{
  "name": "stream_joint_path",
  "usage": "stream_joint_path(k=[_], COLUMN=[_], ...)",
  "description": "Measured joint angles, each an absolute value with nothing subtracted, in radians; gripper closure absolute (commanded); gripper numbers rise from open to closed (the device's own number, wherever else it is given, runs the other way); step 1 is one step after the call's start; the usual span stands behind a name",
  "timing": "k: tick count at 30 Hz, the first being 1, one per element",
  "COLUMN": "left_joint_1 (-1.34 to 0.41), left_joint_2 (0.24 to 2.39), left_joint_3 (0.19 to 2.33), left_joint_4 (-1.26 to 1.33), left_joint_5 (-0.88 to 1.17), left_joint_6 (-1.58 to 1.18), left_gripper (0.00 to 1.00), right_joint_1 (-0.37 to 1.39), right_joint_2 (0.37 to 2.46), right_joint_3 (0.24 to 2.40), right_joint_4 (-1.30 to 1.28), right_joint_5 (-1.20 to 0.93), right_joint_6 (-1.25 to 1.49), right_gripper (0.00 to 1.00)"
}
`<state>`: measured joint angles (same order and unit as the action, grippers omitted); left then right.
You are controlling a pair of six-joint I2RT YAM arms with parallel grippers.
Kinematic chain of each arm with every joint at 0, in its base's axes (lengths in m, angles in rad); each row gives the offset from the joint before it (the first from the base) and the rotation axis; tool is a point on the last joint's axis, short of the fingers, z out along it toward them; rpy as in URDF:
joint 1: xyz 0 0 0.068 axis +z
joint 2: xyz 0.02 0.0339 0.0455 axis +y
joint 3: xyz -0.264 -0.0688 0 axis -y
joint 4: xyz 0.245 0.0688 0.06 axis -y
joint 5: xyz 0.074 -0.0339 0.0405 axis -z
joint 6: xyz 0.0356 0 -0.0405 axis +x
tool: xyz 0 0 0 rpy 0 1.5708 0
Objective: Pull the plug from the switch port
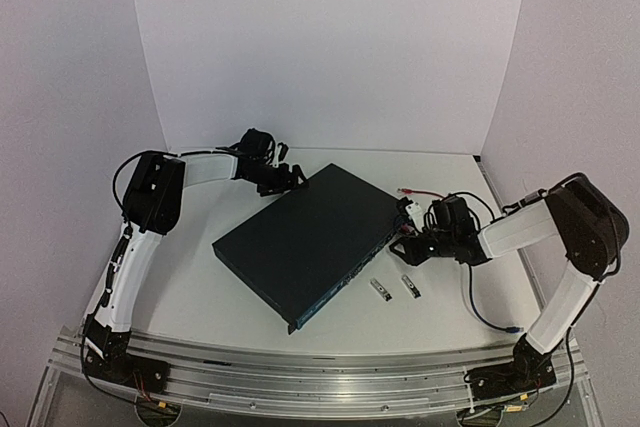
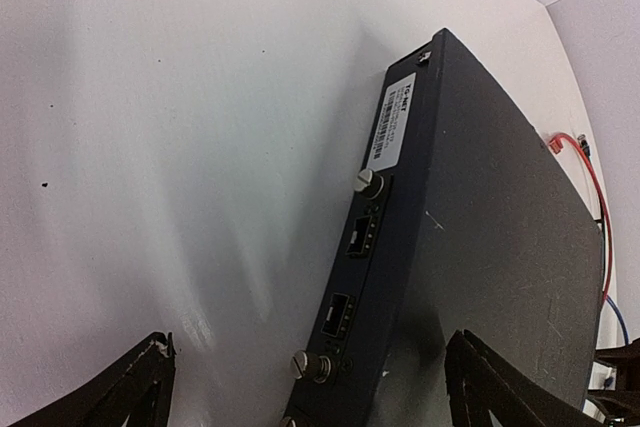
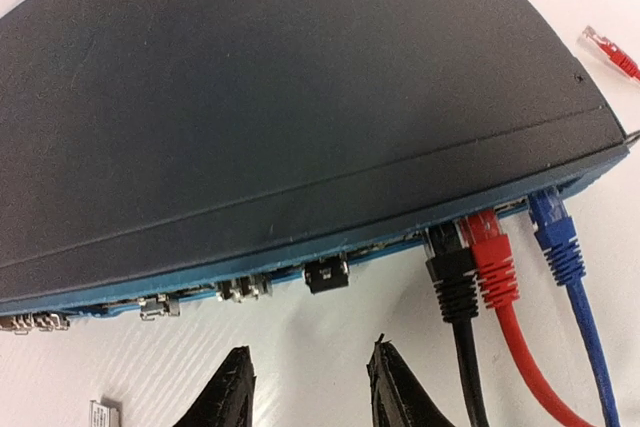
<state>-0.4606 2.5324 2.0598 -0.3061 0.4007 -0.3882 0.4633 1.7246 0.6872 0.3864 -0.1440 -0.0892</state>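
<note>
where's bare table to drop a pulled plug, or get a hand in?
Free: the table patch between the left arm and the switch; also the near strip between switch and base rail. Crowded: right of the switch, where plugged cables, the right pincer and two small modules sit by the port face.

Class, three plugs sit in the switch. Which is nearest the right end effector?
The black plug, leftmost in the right wrist view; the red plug and blue plug lie farther off.
</note>
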Motion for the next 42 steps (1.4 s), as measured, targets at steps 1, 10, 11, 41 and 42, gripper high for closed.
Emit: stream_joint_path(k=[1, 10, 11, 41, 42], left_joint_1=[-0.46, -0.458, -0.458, -0.457, -0.457], left_joint_2=[2.532, 2.532, 2.532, 2.534, 2.534], left_joint_3=[2.06, 2.06, 2.06, 2.06, 2.06], left_joint_4=[-0.306, -0.306, -0.306, -0.305, -0.305], left_joint_5=[0.401, 0.409, 0.409, 0.413, 0.413], left_joint_6=[-0.388, -0.382, -0.382, -0.391, -0.392], left_gripper=[0.06, 0.06, 0.06, 0.06, 0.06], right_joint_1=[0.463, 0.463, 0.463, 0.465, 0.466], right_joint_2=[1.731, 1.793, 1.798, 1.806, 1.806], right_joint_3=[0.702, 0.784, 0.788, 0.735, 0.729], right_joint_4=[0.38, 0.339, 0.334, 0.46, 0.471], right_joint_5=[-0.144, -0.14, -0.139, -0.114, -0.114], right_joint_6=[-0.096, -0.153, -0.159, -0.038, -0.014], right_gripper=[0.65, 0.72, 0.74, 0.96, 0.95])
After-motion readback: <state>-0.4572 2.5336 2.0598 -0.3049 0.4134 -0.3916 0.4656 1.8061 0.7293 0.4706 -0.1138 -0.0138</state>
